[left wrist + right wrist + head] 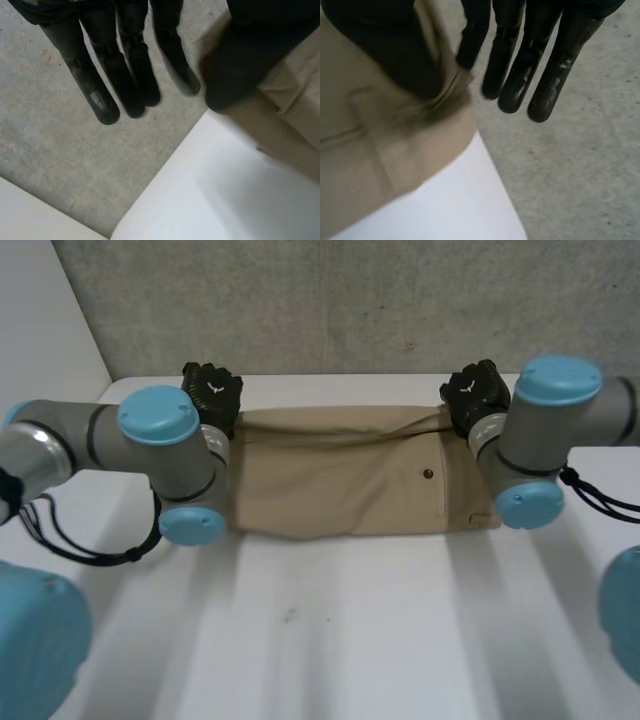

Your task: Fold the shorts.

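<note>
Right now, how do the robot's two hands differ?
The left hand is at the shorts' far left corner, the right hand at the far right. The left hand pinches the cloth between thumb and forefinger; the right hand pinches it too, bunched. Both are black, at the table's far edge.

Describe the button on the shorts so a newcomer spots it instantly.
On the white table lie folded tan shorts. The button sits on their half nearer the right hand, beside a pocket seam: the one small dark dot on plain cloth.
</note>
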Tool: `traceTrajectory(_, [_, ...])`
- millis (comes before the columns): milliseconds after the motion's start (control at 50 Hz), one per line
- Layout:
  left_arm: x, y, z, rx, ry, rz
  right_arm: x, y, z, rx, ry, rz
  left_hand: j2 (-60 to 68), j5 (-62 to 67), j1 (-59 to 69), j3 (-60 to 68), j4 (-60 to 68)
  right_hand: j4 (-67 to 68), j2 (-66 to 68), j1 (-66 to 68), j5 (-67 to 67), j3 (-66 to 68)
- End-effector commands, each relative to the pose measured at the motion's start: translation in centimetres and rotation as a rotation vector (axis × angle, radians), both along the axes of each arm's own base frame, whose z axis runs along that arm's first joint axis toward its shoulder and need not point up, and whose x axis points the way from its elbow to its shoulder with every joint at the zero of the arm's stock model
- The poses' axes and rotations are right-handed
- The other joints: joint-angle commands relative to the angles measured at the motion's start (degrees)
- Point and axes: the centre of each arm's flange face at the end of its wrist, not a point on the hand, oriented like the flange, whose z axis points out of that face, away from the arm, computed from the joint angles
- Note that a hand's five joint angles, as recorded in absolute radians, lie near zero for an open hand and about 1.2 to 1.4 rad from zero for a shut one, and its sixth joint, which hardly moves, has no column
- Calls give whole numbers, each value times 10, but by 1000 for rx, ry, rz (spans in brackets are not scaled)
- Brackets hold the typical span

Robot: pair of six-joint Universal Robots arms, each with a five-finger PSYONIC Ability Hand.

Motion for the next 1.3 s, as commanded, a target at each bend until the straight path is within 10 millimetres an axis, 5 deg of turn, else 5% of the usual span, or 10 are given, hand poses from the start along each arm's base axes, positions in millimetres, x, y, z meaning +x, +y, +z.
traceTrajectory(20, [-14,-13,-12,-28,23,-42,22,-12,-20,-57,-35,17,-559,-560,-538,-558,-561,-517,-514,-377,-512,-515])
traceTrajectory(220, [-1,44,19,56,39,-91,-1,36,37,132,-182,40,-559,-560,-538,-558,-561,-517,-514,-377,-512,-515])
traceTrajectory(440, [18,90,27,167,151,-131,-27,64,21,348,-160,59,-559,-560,-538,-558,-561,-517,-514,-377,-512,-515])
traceTrajectory(500, [19,89,23,176,144,-129,-26,55,22,309,-174,60,-559,-560,-538,-558,-561,-409,-406,-269,-404,-407])
traceTrajectory(620, [21,83,20,177,142,-118,-22,30,19,224,-200,53,-558,-559,-537,-557,-561,118,121,258,122,119])
traceTrajectory(700, [22,79,15,187,138,-113,-24,28,12,252,-193,41,-538,-539,-517,-537,-541,58,61,198,63,60])
traceTrajectory(820, [27,74,-5,250,107,-129,-30,46,2,432,-152,24,-446,-447,-425,-445,-448,-371,-368,-231,-366,-369])
traceTrajectory(960, [20,66,-27,324,80,-191,-27,49,-3,484,-166,62,-398,-400,-378,-397,-401,-358,-355,-218,-353,-356])
traceTrajectory(1140, [13,53,-50,384,51,-189,-10,17,-23,453,-232,133,-313,-314,-292,-312,-316,-254,-251,-114,-249,-252])
traceTrajectory(1300, [11,51,-60,377,-28,-186,-3,-12,-31,442,-399,190,76,74,96,77,73,-101,-98,39,-96,-99])
